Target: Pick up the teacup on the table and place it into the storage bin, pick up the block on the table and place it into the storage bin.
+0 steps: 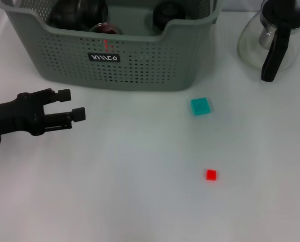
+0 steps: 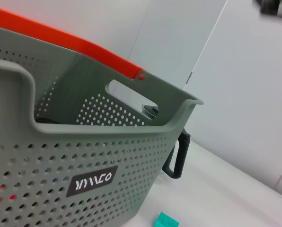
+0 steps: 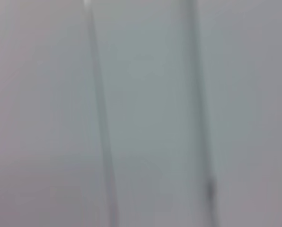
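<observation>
- Your storage bin [image 1: 140, 65] sits at twelve o'clock, holding dark round teacups [image 1: 167, 15].
- Your left gripper [image 1: 72, 104] at nine o'clock is open, empty.
- A teal block [image 1: 200, 106] lies at two o'clock.

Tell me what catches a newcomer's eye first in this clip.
The grey-green storage bin dominates the far side of the table, dark round things already inside it. The left gripper hangs open in front of its left end, holding nothing. Over on the right lie a teal block and a smaller red block.
</observation>
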